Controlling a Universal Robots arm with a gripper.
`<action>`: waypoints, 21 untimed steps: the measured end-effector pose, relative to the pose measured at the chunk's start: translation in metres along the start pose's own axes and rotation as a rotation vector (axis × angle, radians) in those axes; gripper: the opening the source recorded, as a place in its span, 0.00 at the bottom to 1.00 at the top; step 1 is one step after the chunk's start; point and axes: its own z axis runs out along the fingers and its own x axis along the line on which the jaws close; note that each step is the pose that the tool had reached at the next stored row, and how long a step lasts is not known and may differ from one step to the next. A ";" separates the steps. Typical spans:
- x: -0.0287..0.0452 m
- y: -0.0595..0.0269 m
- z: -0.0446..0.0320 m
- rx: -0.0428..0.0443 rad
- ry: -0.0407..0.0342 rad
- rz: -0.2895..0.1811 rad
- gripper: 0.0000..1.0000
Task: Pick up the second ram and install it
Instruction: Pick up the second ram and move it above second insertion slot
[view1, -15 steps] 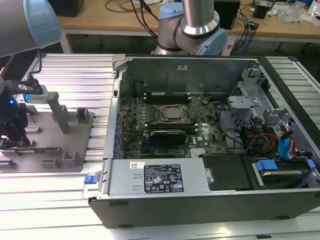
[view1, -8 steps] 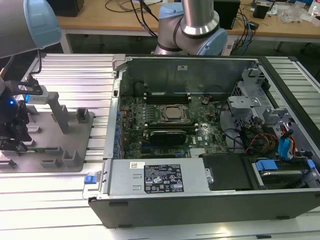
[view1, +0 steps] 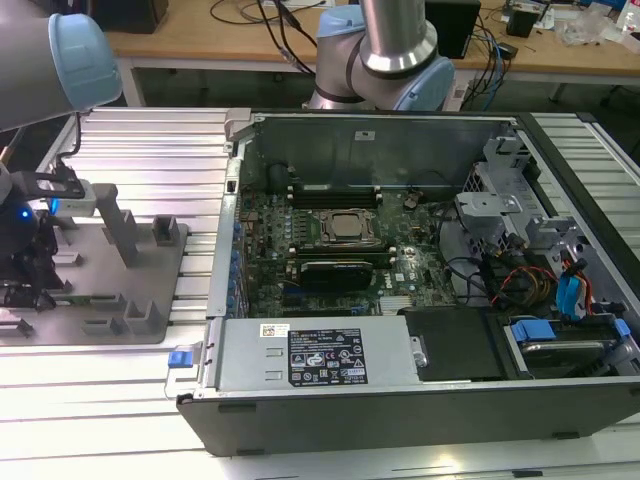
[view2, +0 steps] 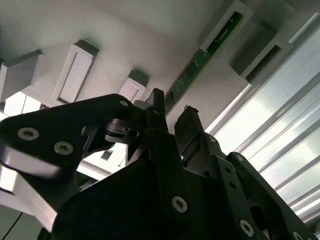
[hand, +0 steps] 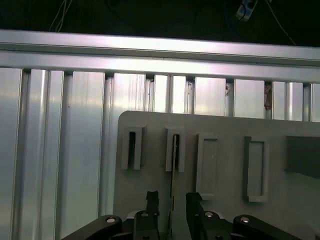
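The second ram is a thin green stick standing on edge in a slotted block of the grey fixture plate. In the second wrist view the ram runs as a long green strip down toward the fingers. My gripper is open, with one black finger on each side of the stick and a gap to both faces. The same straddle shows in the second wrist view, where the gripper sits at the near end of the stick. In the exterior view the gripper hangs low over the fixture plate at the exterior view's left.
An open computer case lies at the exterior view's right, with the motherboard's CPU socket flanked by long black memory slots. Grey fixture blocks stand upright beside the gripper. Ribbed aluminium table rails surround the plate.
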 end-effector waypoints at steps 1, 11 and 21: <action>-0.0001 0.0000 0.0008 0.0000 0.0001 -0.002 0.34; -0.0044 -0.0004 0.0034 -0.0001 0.0028 -0.005 0.25; -0.0044 -0.0004 0.0028 0.0000 0.0027 -0.005 0.17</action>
